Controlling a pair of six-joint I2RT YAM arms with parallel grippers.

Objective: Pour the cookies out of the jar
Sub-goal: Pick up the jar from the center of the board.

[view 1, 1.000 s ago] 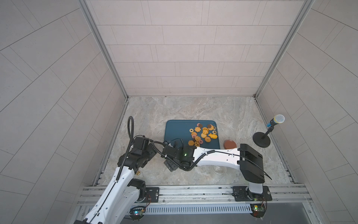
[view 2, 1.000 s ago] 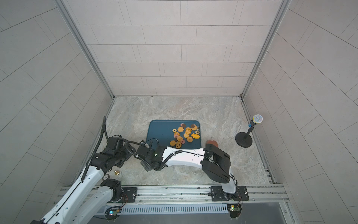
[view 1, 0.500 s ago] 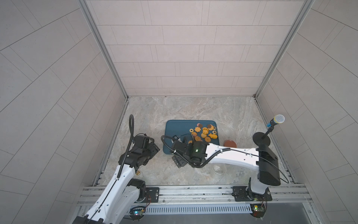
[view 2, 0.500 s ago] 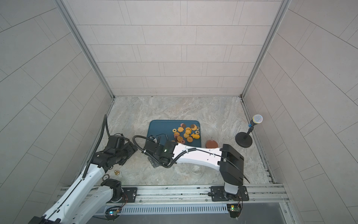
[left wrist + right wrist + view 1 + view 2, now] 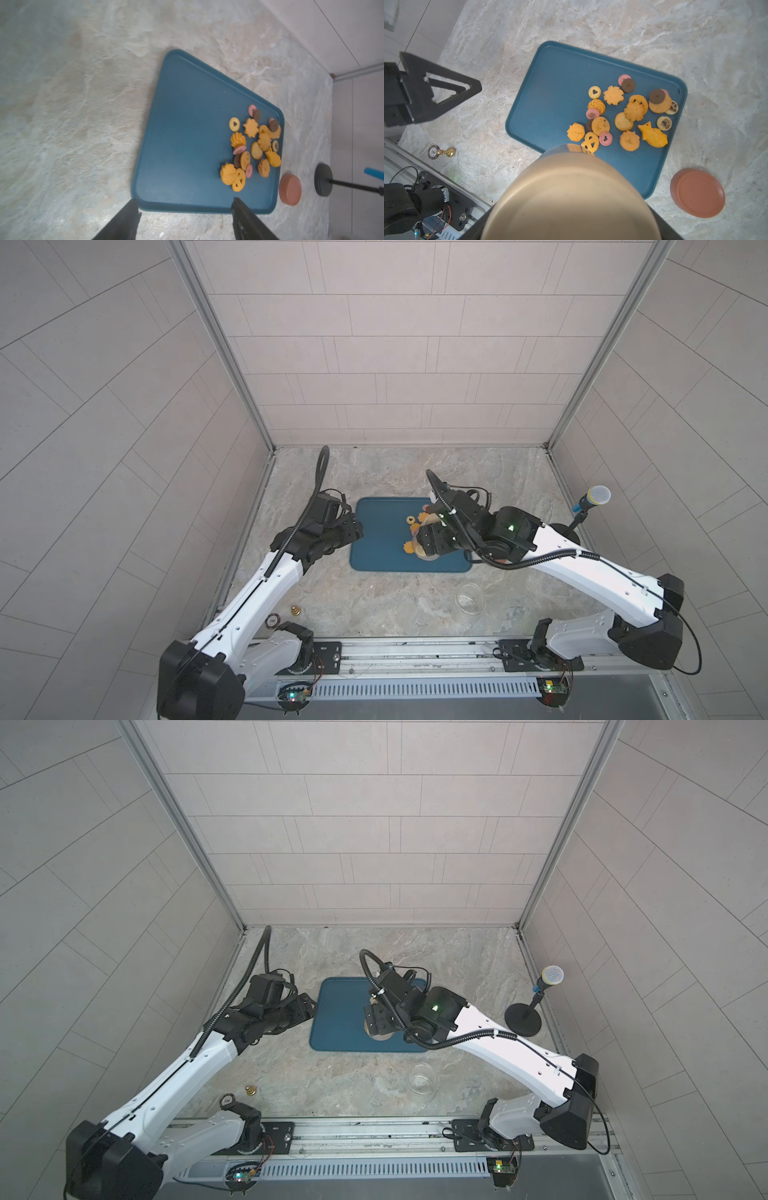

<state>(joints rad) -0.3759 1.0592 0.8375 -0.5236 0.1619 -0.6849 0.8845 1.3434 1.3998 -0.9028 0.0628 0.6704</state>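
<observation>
Several cookies [image 5: 629, 112], mostly golden-orange with some pink and dark brown, lie scattered on the right half of the blue tray [image 5: 554, 93]. The left wrist view shows the cookies [image 5: 253, 145] too. My right gripper [image 5: 571, 207] is shut on the tan jar [image 5: 571, 193], held above the tray's near right part with its mouth towards the tray. In both top views the right gripper [image 5: 428, 545] covers most of the cookies [image 5: 411, 520]. My left gripper [image 5: 185, 201] is open and empty, just off the left edge of the tray [image 5: 382, 539].
A terracotta lid [image 5: 697, 193] lies on the table beside the tray's right edge. A clear glass bowl [image 5: 471, 598] stands in front of the tray. A microphone on a stand [image 5: 592, 497] is at the right wall. A brass pawn [image 5: 295, 610] and a chip [image 5: 273, 619] sit front left.
My right arm has swung from beside the left gripper rightward to over the tray's right part. My left gripper has edged towards the tray's left edge.
</observation>
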